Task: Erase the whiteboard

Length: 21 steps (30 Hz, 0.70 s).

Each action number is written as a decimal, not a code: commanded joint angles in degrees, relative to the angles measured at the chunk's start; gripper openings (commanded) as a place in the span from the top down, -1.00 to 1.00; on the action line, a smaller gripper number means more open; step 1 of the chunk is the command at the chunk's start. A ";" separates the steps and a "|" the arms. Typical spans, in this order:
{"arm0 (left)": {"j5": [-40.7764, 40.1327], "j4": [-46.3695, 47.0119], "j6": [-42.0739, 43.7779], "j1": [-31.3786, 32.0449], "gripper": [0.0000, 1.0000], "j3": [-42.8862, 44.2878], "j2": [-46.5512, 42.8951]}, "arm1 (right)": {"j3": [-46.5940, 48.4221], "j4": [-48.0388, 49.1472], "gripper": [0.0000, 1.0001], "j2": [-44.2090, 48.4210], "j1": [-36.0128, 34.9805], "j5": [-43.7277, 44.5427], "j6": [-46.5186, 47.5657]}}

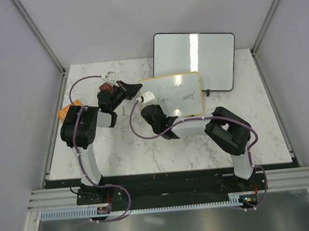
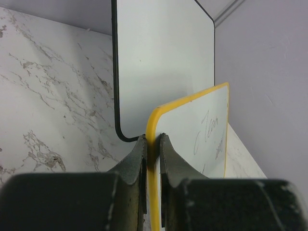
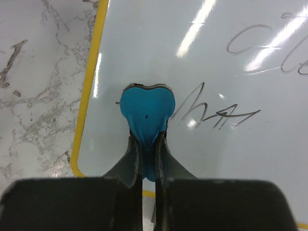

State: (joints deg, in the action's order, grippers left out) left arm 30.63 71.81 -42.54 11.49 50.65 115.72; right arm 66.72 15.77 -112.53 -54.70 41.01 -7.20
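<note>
On the near part of the marble table (image 1: 119,145) the right arm reaches in from the right and bends toward the middle. Its right gripper (image 3: 148,144) has its jaws drawn narrow around the stem of a blue heart-shaped eraser (image 3: 147,108). The eraser appears to press flat against the lower left area of the whiteboard (image 1: 177,94). This yellow-framed board stands propped up past the middle of the table, its face turned toward the arms. The left gripper (image 2: 153,144) pinches the frame on the whiteboard's left edge, its jaws closed tight on it, which looks meant to steady the board. Black handwriting (image 3: 216,115) lies just right of the eraser, and more words run across the upper and right parts of the face. The erasing therefore seems barely under way: nearly all the writing is there to be wiped, and the eraser would need to sweep rightward and upward. At the table's left edge sits a small orange object (image 1: 67,109). Farthest back, a larger blank black-framed board (image 1: 203,57) leans against the wall, just behind the whiteboard.
</note>
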 commanded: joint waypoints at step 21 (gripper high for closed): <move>2.94 3.60 2.55 0.56 0.97 -1.96 -0.50 | -10.72 -11.11 1.00 10.92 21.73 -5.05 -10.80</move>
State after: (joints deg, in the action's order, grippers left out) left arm 30.72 72.31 -42.57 11.77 49.54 115.72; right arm 59.27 10.63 -101.47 -38.72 35.75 -16.16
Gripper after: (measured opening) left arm 0.132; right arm 0.067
